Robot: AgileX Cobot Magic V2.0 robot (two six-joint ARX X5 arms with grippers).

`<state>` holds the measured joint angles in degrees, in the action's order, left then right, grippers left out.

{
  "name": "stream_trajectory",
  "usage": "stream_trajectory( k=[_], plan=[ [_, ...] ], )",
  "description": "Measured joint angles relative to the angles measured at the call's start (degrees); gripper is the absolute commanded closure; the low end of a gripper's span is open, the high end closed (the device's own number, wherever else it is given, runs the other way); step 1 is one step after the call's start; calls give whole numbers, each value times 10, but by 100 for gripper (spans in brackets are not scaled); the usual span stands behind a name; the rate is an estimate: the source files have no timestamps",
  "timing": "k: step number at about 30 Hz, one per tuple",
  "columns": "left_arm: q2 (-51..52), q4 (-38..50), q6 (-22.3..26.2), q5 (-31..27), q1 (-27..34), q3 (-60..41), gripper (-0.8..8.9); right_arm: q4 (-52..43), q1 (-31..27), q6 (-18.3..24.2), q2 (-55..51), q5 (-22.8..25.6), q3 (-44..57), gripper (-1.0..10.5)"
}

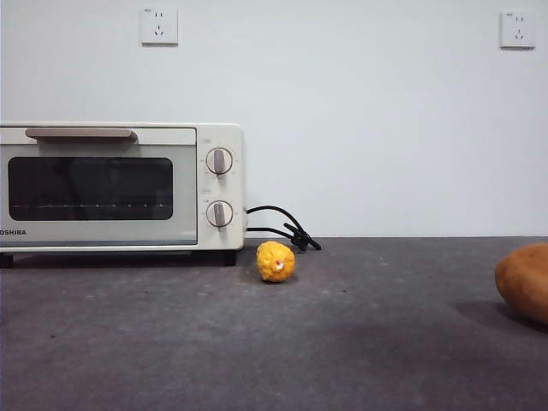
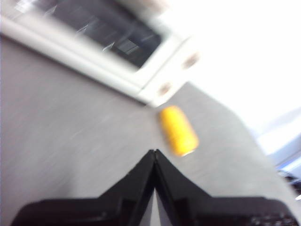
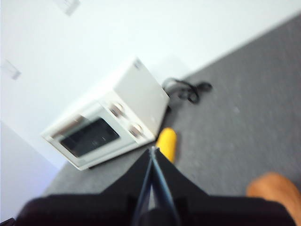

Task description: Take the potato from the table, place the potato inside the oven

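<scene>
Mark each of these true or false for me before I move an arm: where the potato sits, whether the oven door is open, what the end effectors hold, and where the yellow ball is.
1. The oven door is open. False: it is closed, handle up at the top.
2. The potato lies on the table, away from the oven. True.
3. The right end effector holds the potato. False: its jaws are shut on nothing; the potato lies beside it on the table.
4. The yellow ball sits on the table near the oven's knob side. True.
5. The left end effector is shut and empty. True.
</scene>
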<state>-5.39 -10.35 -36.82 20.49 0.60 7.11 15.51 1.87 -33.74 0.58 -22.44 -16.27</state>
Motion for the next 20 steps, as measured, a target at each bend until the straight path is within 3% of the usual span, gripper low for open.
stream_trajectory(
  k=[10, 20],
  plan=[
    [-20, -54, -14, 13, 0, 156, 819, 120, 0, 3, 8, -1, -144, 950],
    [-98, -77, -1, 37, 0, 285, 819, 220, 0, 73, 68, -1, -262, 950]
  ],
)
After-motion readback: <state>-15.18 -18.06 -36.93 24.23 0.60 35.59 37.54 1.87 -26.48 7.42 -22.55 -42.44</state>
